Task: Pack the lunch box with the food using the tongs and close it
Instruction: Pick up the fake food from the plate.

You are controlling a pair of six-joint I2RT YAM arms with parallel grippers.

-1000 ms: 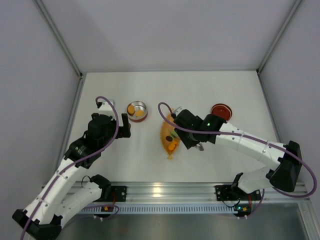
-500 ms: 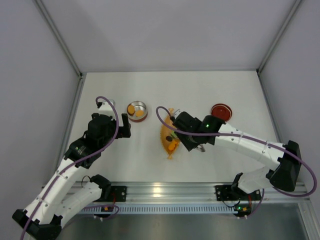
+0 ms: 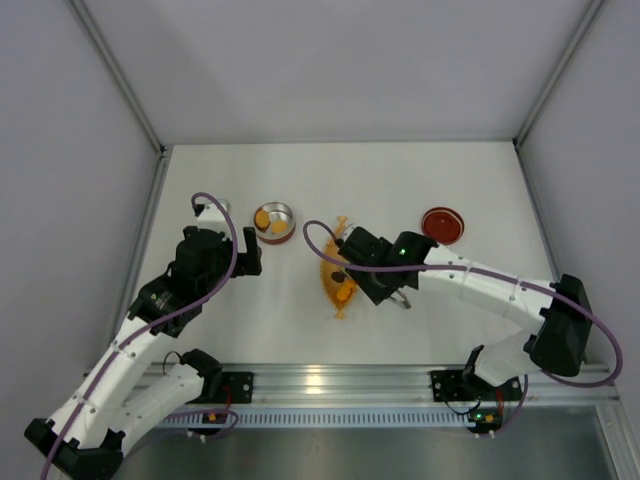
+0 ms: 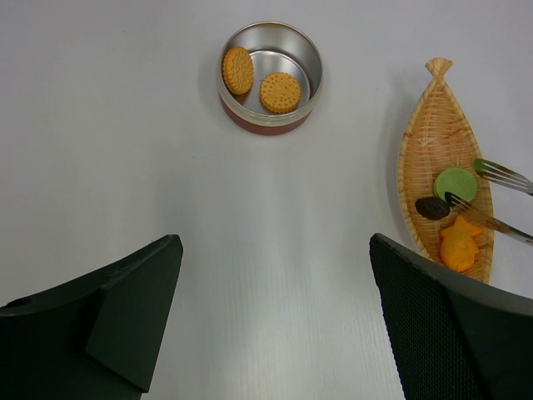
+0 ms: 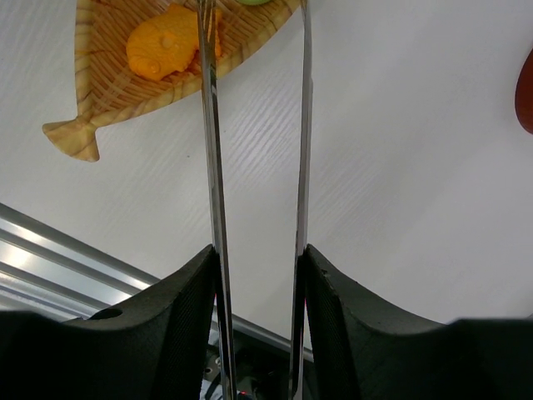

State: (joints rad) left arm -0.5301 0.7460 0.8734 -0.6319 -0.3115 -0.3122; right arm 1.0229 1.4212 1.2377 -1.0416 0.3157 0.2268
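The lunch box (image 3: 274,221) (image 4: 270,77) stands open with two round orange-brown pieces of food (image 4: 280,92) in it. Its red lid (image 3: 442,224) (image 5: 526,100) lies apart at the right. On the orange fish-shaped tray (image 3: 338,285) (image 4: 433,133) (image 5: 108,104) lie a green piece (image 4: 455,182), a dark brown piece (image 4: 431,207) and an orange piece (image 4: 460,245) (image 5: 162,46). My right gripper (image 3: 372,275) (image 5: 260,250) is shut on the tongs (image 4: 500,175) (image 5: 304,125). The tong tips sit on either side of the green piece. My left gripper (image 3: 248,252) (image 4: 275,242) hangs open over bare table.
An aluminium rail (image 3: 320,380) (image 5: 50,250) runs along the table's near edge, close behind my right gripper. Grey walls (image 3: 90,150) close in the left, back and right sides of the white table (image 3: 400,180).
My right arm has shifted a little left and nearer over the tray with the tongs. The left arm has not moved.
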